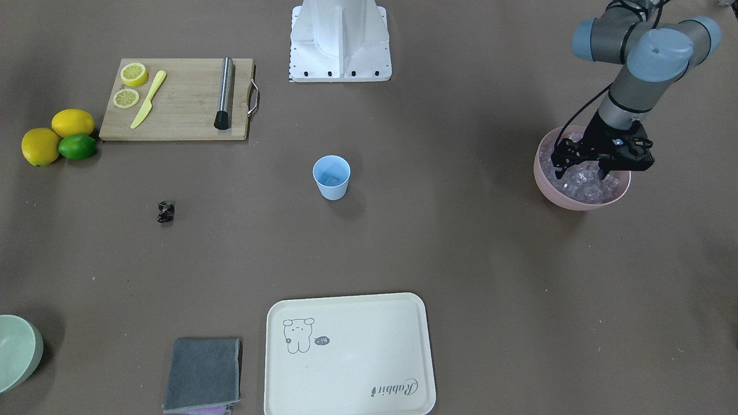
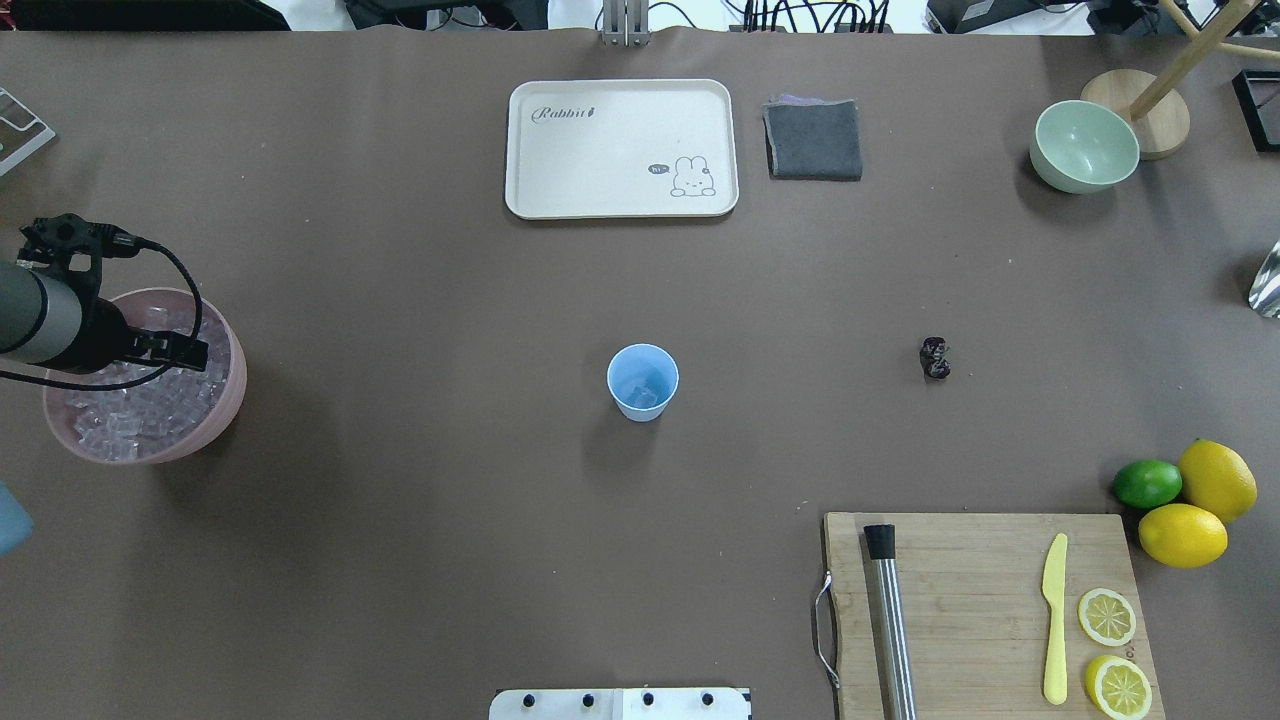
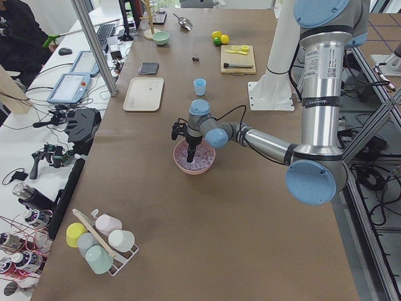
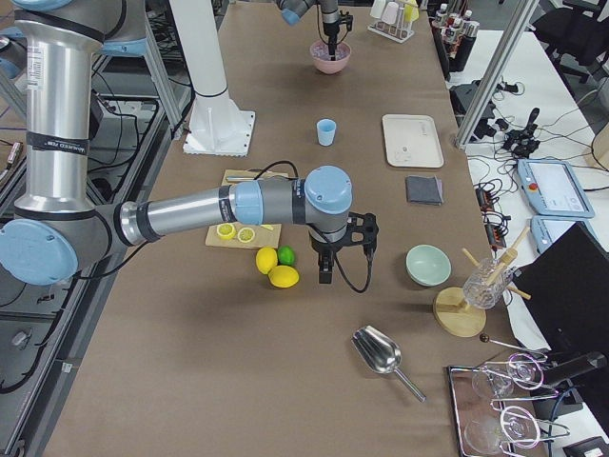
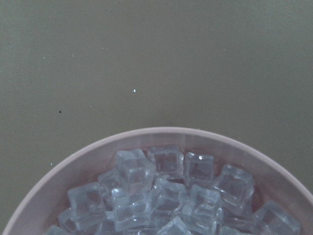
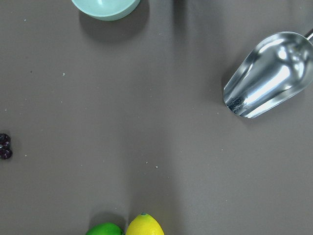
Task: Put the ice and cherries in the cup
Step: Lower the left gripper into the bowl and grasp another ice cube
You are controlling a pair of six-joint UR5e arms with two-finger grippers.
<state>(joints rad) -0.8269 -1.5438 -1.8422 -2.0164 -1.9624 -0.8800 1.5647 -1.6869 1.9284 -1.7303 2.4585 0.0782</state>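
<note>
The light-blue cup (image 1: 331, 177) stands upright mid-table, also in the overhead view (image 2: 642, 382); a faint clear cube seems to lie in its bottom. The ice (image 1: 583, 187) fills a pink bowl (image 1: 568, 200) at the robot's left end, and it also shows in the left wrist view (image 5: 166, 196). My left gripper (image 1: 581, 170) is open, with its fingertips above the cubes in the bowl. The dark cherries (image 1: 166, 211) lie on the table toward the robot's right, also in the overhead view (image 2: 935, 358). My right gripper (image 4: 326, 274) hovers near the lemons; I cannot tell whether it is open or shut.
A wooden board (image 1: 184, 109) holds lemon slices, a yellow knife and a metal muddler. Two lemons and a lime (image 1: 57, 138) lie beside it. A cream tray (image 1: 349, 354), a grey cloth (image 1: 202, 374), a pale green bowl (image 1: 17, 351) and a metal scoop (image 6: 269, 73) lie at the far side.
</note>
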